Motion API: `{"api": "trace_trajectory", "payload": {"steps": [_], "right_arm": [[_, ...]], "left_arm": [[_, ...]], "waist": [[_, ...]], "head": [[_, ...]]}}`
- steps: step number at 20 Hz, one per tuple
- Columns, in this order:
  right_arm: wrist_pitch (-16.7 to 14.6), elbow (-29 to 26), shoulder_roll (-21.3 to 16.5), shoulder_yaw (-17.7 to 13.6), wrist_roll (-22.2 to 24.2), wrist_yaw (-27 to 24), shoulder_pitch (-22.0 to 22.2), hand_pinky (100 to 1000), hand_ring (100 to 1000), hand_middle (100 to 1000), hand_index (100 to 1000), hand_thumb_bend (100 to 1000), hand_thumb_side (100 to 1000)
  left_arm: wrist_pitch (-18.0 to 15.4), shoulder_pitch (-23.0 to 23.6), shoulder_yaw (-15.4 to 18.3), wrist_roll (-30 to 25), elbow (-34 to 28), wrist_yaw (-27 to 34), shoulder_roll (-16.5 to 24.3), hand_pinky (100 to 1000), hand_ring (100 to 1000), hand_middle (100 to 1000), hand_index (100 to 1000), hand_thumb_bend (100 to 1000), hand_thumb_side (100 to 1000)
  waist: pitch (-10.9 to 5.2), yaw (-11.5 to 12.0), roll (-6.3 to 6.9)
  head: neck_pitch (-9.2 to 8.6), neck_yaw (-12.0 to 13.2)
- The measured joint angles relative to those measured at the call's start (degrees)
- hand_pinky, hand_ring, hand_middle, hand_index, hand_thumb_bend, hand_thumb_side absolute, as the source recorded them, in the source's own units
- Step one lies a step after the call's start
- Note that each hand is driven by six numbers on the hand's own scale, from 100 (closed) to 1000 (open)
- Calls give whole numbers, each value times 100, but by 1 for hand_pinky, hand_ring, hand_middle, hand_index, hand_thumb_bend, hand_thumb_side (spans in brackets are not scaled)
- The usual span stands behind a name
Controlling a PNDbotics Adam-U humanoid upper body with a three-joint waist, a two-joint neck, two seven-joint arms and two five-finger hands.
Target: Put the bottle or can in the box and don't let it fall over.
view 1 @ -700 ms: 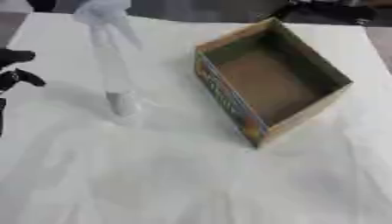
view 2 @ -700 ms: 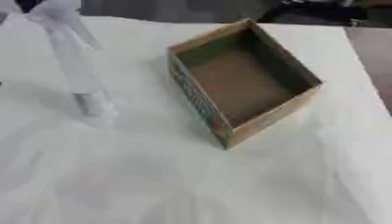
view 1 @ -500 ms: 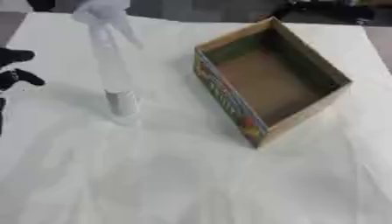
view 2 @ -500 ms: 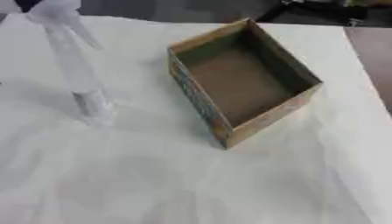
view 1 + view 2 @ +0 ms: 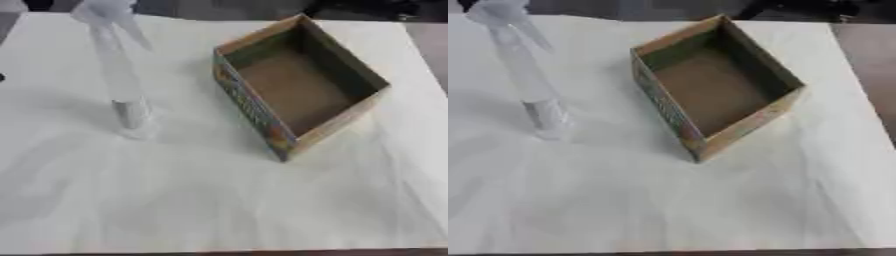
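Nearest to you lies the white cloth (image 5: 219, 200), creased and bare across the whole front of the table. Further in, on your left, the clear spray bottle (image 5: 118, 75) stands upright on that cloth, its white trigger head at the top and a grey band low on its body. It stands outside the box, well apart from it, and nothing touches it. To the right of the bottle sits the cardboard box (image 5: 710, 82), open at the top and turned at an angle, so that one corner points toward you. Its long outer wall facing the bottle carries coloured print; its brown inside holds nothing. At the far left edge of the left eye view you have only a small dark speck, too little to say what it is. Neither of your hands shows in either view, so you cannot tell whether they are open or closed
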Motion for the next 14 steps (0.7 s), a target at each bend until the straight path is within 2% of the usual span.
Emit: {"api": "trace_trajectory", "payload": {"steps": [6, 9, 14], "right_arm": [[33, 0, -36, -20, -55, 23, 103, 721, 1000, 916, 985, 100, 293], [25, 0, -75, -20, -69, 26, 155, 721, 1000, 916, 985, 100, 288], [21, 0, -122, -18, -76, 29, 207, 722, 1000, 915, 984, 100, 286]], "left_arm": [[217, -49, 146, -497, -19, -152, 874, 657, 816, 731, 896, 100, 739], [364, -321, 177, -943, 155, -170, 1256, 670, 819, 736, 897, 100, 746], [481, -931, 201, -1941, 881, 169, 1739, 679, 824, 743, 900, 100, 771]], "waist": [[-152, 19, 11], [-211, 15, 10], [-311, 11, 18]], "head": [[3, -24], [30, -36], [49, -72]]}}
